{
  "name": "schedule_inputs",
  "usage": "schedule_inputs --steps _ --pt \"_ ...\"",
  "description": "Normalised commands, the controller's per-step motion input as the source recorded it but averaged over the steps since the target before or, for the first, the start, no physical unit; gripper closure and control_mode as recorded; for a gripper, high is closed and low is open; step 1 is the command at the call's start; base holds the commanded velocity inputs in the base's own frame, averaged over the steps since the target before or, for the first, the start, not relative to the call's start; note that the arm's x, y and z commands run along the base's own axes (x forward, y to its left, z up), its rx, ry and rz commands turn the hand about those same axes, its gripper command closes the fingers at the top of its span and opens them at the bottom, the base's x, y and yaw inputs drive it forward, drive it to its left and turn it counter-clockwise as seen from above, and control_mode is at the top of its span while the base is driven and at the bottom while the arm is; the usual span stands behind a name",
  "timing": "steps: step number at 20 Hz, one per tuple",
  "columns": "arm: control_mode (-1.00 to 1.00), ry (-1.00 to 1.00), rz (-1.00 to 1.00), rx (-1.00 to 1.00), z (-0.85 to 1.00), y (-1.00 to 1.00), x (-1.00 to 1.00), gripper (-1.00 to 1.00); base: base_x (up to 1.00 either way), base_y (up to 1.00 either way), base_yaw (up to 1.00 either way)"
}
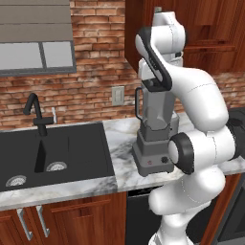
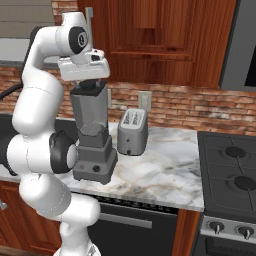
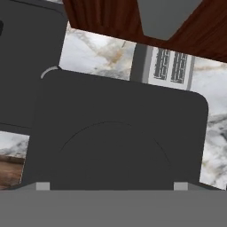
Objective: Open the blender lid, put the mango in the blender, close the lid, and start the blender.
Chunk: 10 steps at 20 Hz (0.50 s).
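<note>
Hovering just above the blender lid, my hand has its fingers spread wide and grips nothing. That lid is a flat, nearly black square with rounded corners and a raised round centre, seated on the blender. Its tall translucent grey jar tapers down to a square dark-grey base with a small red button, standing on the marble table beside a silver toaster. I see no readable writing.
</note>
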Motion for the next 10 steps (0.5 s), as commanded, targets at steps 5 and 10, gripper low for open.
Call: schedule_inputs --steps 5,10 --pt "-1.00 0.08 0.04 0.00 0.00 0.00 -0.01 1.00 0.00 0.00 0.00" --pt "-1.00 0.10 0.01 0.01 -0.05 0.00 -0.03 1.00 0.00 0.00 0.00"
